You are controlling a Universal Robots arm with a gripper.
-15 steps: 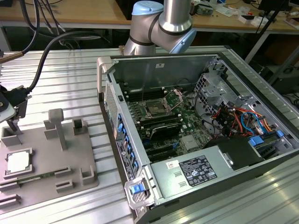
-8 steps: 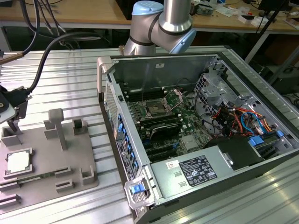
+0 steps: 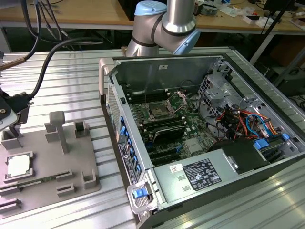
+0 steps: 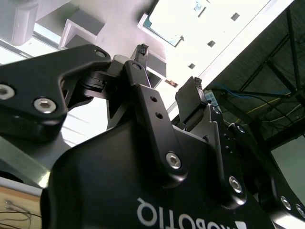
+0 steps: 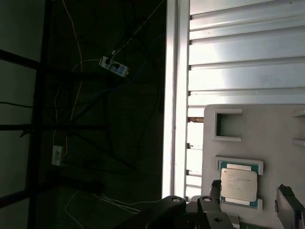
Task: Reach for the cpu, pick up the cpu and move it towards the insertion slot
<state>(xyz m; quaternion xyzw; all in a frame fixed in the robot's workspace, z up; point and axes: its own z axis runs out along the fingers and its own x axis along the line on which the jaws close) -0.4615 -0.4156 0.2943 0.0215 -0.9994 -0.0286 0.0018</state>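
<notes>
The cpu point(image 3: 19, 165), a flat square chip with a silvery top, lies in a square nest on the grey fixture plate point(image 3: 71, 186) at the exterior view's left. My gripper point(image 3: 11, 130) hangs just above that plate, a little behind the chip, and is open. In the first wrist view the cpu point(image 5: 239, 183) lies between the two dark fingertips of the gripper point(image 5: 251, 193), which holds nothing. The second wrist view shows the gripper point(image 4: 169, 67) with its fingers spread apart above the cpu point(image 4: 164, 29). The insertion slot point(image 3: 157, 112) sits on the motherboard inside the open case.
The open computer case point(image 3: 109, 95) stands to the exterior view's right of the plate, with a power supply point(image 3: 200, 174) and a drive cage with cables point(image 3: 238, 119). Upright posts point(image 3: 58, 129) rise from the plate. The ribbed table's edge point(image 5: 174, 95) is close by.
</notes>
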